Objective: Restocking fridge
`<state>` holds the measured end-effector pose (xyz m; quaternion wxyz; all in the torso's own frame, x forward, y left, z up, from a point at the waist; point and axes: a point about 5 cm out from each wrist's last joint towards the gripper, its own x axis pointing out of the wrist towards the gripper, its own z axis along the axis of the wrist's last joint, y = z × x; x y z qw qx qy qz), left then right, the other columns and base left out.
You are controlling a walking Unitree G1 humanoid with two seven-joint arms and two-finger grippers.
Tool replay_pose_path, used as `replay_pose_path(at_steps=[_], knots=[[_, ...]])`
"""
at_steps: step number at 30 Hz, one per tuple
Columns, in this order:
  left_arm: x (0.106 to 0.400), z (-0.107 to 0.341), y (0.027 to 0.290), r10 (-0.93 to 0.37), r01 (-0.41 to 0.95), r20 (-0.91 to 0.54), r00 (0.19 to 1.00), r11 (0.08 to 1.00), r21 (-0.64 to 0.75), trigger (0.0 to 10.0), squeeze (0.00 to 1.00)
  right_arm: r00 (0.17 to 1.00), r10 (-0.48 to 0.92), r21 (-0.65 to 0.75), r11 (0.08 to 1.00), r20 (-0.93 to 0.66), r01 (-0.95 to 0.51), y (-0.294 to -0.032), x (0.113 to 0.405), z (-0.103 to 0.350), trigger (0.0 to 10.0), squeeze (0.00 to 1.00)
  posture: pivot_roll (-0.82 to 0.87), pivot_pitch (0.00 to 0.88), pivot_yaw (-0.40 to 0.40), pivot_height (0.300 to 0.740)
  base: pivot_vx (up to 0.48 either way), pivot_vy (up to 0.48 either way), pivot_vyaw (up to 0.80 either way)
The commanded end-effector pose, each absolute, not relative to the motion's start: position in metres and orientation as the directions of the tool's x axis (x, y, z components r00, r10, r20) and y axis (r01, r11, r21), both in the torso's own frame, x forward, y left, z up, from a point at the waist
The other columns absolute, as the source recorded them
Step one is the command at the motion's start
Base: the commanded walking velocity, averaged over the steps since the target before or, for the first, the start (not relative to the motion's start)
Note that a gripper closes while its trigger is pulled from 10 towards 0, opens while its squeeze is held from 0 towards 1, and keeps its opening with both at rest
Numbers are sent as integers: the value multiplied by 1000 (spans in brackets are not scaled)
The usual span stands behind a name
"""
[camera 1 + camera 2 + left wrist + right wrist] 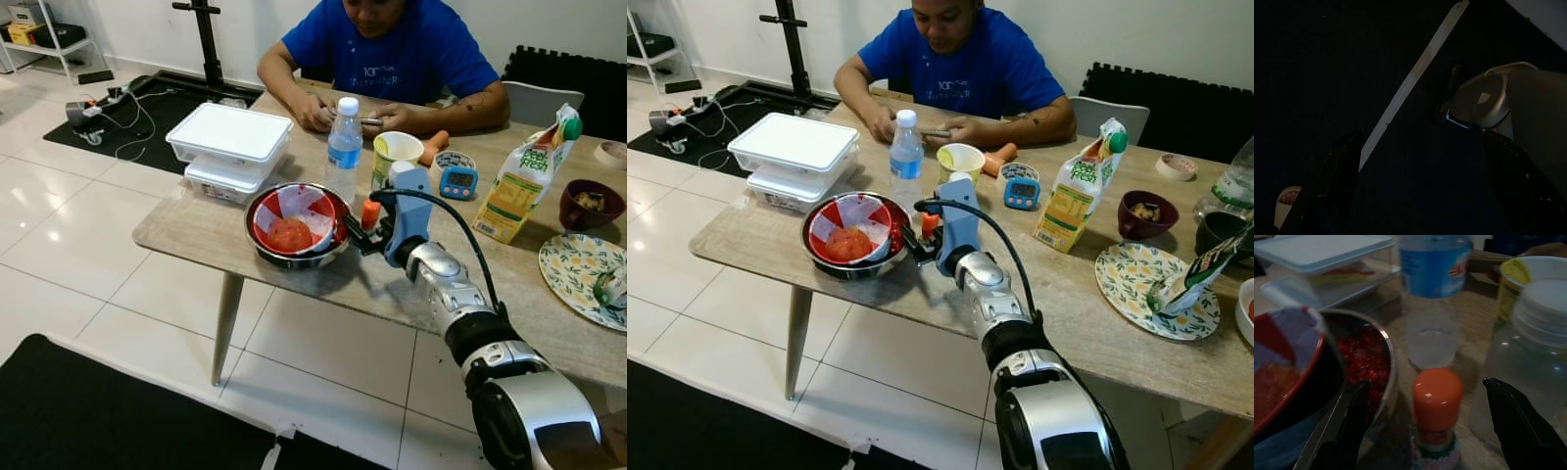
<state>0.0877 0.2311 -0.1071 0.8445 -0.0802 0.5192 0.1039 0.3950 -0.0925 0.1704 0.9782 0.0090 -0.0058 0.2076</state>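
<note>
A: Where do we stand on edges and room?

B: Our right gripper reaches over the near edge of the bench, just past the rim. To its left sits a steel bowl holding a red bowl, close to that same edge. Beyond stands a water bottle, with 2 stacked lidded containers further left. A yellow cup is behind the wrist, and a juice carton, a dark bowl and a patterned plate lie well to the right. A person sits at the far side, hands on the bench.

A: And the thing we are after?

B: A small orange-capped bottle stands upright between our 2 black fingers, just beside the steel bowl. In the right wrist view the jaws are spread wide, apart from the bottle on both sides. A clear jar with a white lid stands beside the other finger.

A: Our left arm?

B: The left gripper hangs over dark floor, jaws apart.
</note>
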Motion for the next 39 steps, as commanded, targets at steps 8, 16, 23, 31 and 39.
replay_pose_path(at_steps=[8, 16, 23, 31, 39], knots=[[78, -111, 223, 64, -231, -905, 421, 972, -39, 10000, 0, 937, 347, 107, 931, 45, -350, -95, 399, 175, 10000, 0, 4, 190, -83, 740, 0, 0, 0], [76, -111, 222, 59, -226, -905, 420, 973, -41, 10000, 0, 947, 317, 148, 936, 50, -321, -95, 402, 178, 10000, 0, 3, 195, -81, 740, 0, 0, 0], [76, -111, 222, 58, -223, -904, 425, 974, -42, 10000, 0, 947, 318, 144, 936, 49, -322, -95, 402, 179, 980, 0, 3, 197, -80, 740, 0, 0, 0], [77, -111, 222, 60, -224, -902, 427, 974, -41, 10000, 0, 942, 329, 146, 931, 61, -334, -92, 403, 182, 0, 0, -3, 200, -75, 740, 0, 0, 0], [83, -110, 221, 55, -217, -899, 434, 975, -45, 10000, 0, 934, 346, 151, 922, 89, -356, -96, 404, 187, 0, 0, -6, 174, -76, 740, 0, 0, 0]])
